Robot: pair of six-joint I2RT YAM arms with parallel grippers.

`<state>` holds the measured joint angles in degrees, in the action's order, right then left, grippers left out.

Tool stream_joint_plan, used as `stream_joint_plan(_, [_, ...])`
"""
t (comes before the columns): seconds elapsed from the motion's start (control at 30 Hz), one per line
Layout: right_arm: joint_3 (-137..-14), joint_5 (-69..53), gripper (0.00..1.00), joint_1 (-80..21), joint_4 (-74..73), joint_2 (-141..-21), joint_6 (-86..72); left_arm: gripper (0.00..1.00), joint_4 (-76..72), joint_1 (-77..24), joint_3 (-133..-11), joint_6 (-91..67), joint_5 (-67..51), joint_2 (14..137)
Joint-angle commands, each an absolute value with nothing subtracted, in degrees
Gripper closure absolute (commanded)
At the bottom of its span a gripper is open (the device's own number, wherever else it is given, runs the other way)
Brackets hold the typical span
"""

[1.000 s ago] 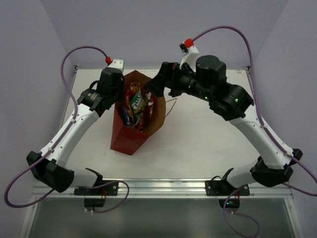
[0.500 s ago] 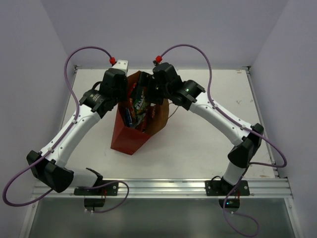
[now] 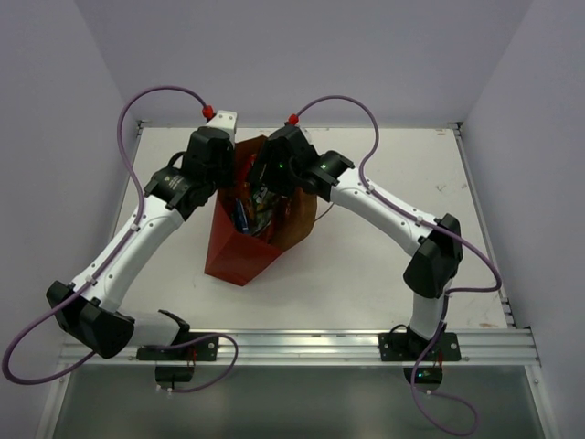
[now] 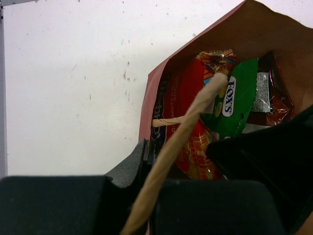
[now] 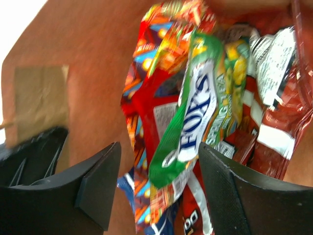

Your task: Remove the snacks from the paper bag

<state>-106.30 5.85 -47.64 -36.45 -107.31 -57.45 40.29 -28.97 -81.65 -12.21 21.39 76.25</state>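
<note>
Currently, the reddish-brown rectangular paper bag [image 3: 239,256] stands mouth-up on the white tabletop [image 3: 384,265], left of centre in the overhead frame. All visible packets are inside it and none lies on the tabletop, so extraction is judged not yet begun.

Right gripper [image 5: 159,152]: inside the bag mouth, jaws apart. In the right wrist frame the crinkly green-white foil packet [image 5: 195,112] hangs between them. Its lower end is level with the fingertips and is not pinched. Red foil chip bags [image 5: 146,93] lie against it on the frame's left. A dark red cookie bag [image 5: 279,122] with a silver seam sits on the right, and a sliver of blue foil packet [image 5: 128,183] shows at the bottom.

Left gripper [image 4: 176,152]: at the bag's rim, left of the mouth in the overhead frame. The left wrist frame shows the bag wall and the twisted tan paper loop handle [image 4: 195,117] running between its jaws. Whether they pinch the wall cannot be told, because the contact is hidden low in the frame.

Step in hand: grasp the green-white packet. Recommended procedure:

1. Close the jaws across the packet's flat faces only, and keep the adjacent red bag out of the pinch.
2. Lift straight up along the bag's axis, so the crinkled foil does not drag its neighbours or snag the handle.
3. Steady the rim with the left gripper. The bag looks light and tall, and is likely to tip or rise with the packet.
</note>
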Motion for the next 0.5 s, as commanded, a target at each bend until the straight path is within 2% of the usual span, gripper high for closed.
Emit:
stream_joint_plan(0.0, [-105.39,8.88,0.34,-46.41,-33.31,-106.52,-60.29,1.00,30.32,-29.44,-82.01,-9.76,21.45,72.69])
stream_joint_plan(0.47, [-103.80,8.53,0.44,-45.53,-30.76,-109.16,-61.08,1.00,29.53,-29.36,-81.03,-9.76,19.51,72.42])
